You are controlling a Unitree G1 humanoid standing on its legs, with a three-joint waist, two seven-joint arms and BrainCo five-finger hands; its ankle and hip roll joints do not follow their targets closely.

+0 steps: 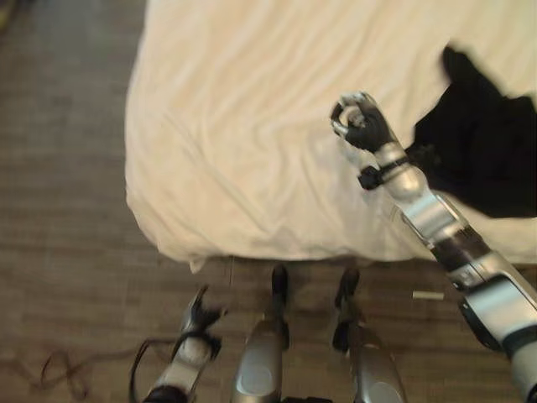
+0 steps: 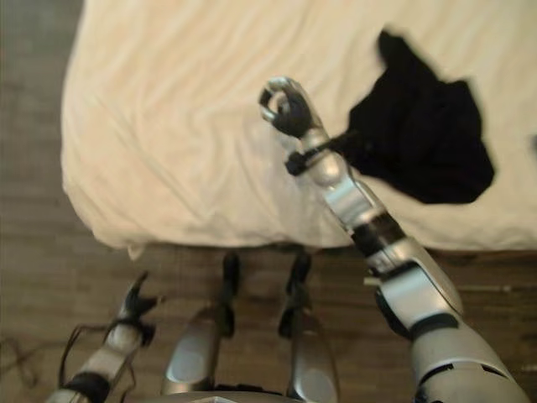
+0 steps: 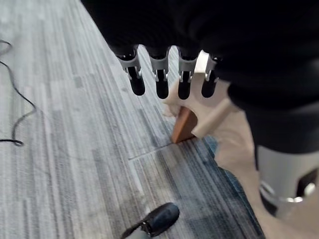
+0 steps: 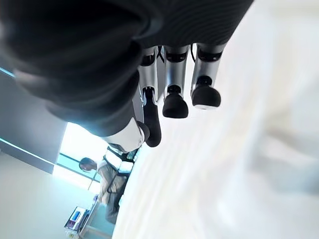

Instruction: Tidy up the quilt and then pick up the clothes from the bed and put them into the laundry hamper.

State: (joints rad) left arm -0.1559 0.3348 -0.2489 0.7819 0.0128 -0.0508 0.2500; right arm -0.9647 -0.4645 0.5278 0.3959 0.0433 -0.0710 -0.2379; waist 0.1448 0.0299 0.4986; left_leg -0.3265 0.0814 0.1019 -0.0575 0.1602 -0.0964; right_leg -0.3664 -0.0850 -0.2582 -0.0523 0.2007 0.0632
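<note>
Over the near part of the bed (image 1: 252,126), the right hand (image 1: 359,122) hung raised above the cream quilt (image 2: 185,143), its fingers curled in toward the thumb into a loose ring that held nothing. The right wrist view showed those fingers (image 4: 174,97) bent, dark tips close to the thumb, with pale bedding blurred beyond them and a person (image 4: 107,174) standing far off by a bright window. The quilt lay spread across the mattress with soft creases, and its near edge hung down over the side toward the floor (image 1: 67,252).

A black garment (image 2: 424,143) lay crumpled on top of the quilt, on the robot's right, just beside the raised right forearm and apart from the hand. It sat near the bed's front edge, one corner pointing away from the robot.

Down low on the robot's left, the left hand (image 1: 198,317) hung over the wooden floor, well apart from the bed. Its fingers (image 3: 159,79) pointed straight and slightly spread in the left wrist view, touching nothing, with a draped corner of quilt and a brown bed leg (image 3: 183,124) beyond them.

A small pale object (image 1: 428,295) lay on the floor beside the bed's front edge; what it was could not be told.
</note>
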